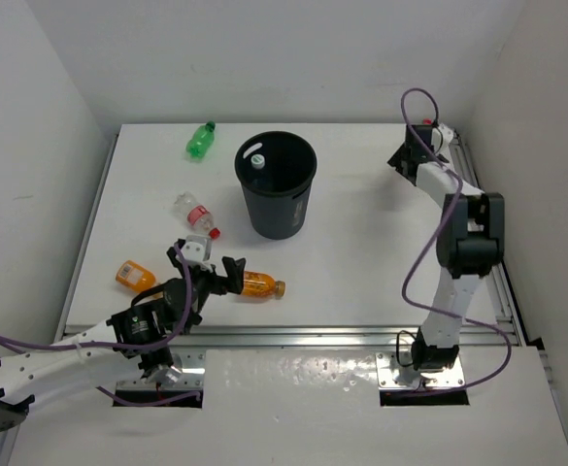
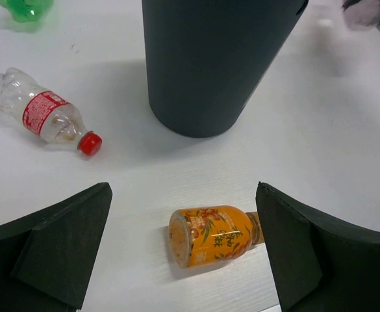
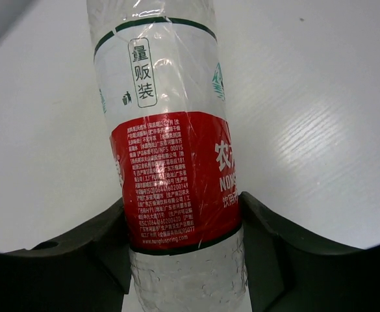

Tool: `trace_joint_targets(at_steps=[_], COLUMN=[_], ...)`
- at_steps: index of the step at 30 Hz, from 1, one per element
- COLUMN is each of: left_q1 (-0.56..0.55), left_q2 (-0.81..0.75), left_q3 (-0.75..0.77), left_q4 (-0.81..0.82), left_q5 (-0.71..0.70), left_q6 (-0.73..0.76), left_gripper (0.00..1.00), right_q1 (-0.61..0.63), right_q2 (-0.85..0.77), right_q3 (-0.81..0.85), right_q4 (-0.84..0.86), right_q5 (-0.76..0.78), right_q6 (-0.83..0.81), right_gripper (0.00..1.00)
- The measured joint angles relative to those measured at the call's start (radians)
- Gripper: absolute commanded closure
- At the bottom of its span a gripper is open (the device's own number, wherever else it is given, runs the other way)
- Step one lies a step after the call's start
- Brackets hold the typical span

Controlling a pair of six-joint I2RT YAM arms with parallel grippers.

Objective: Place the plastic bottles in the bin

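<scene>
Though only one bottle shows inside the bin (its pale cap peeks up near the rear rim, and anything deeper is hidden), the job is well short of done. Four lie loose on the bench: a green bottle at the rear left, a clear bottle with a red label just left of the bin, an orange bottle in front of the bin, and a second orange one near the left edge. The sixth bottle, clear with a red label, is at the far right rear corner, well apart from the bin. The right fingers are clenched on its body, one on each side; whether it is off the bench I cannot tell. The left fingers stand spread wide, held short of the orange bottle in front of the bin without touching it, so that looks like the next pick. By my reckoning one is binned, one is in hand and needs carrying across to the bin, and four are not yet picked up.
</scene>
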Motion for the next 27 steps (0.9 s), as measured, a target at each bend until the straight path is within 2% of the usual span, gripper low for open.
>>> trace_joint_targets(at_steps=[4,7,12,18,27], left_q1=[0.0,0.0,0.0,0.0,0.0], left_q2=[-0.002,-0.009,-0.037,-0.077,-0.109], left_q3=[0.0,0.0,0.0,0.0,0.0], left_q4=[0.0,-0.005,-0.017,-0.029,-0.036], left_q5=[-0.019,-0.045,-0.068,-0.087,-0.096], left_q6=[0.0,-0.001,-0.006,-0.008,-0.008], left_gripper=[0.0,0.0,0.0,0.0,0.0], right_q1=[0.057,0.154,0.33,0.485,0.713], right_q2=[-0.299,-0.531,-0.751,-0.69,-0.502], right_q3=[-0.142,-0.196,-0.196,-0.14,-0.14], right_q4=[0.087,0.176,0.319,0.347,0.331], right_q5=[-0.068,-0.124,-0.268,-0.31,-0.221], right_q6=[-0.083,-0.161,-0.256,-0.36,-0.511], right_gripper=[0.66,0.66,0.61,0.61,0.61])
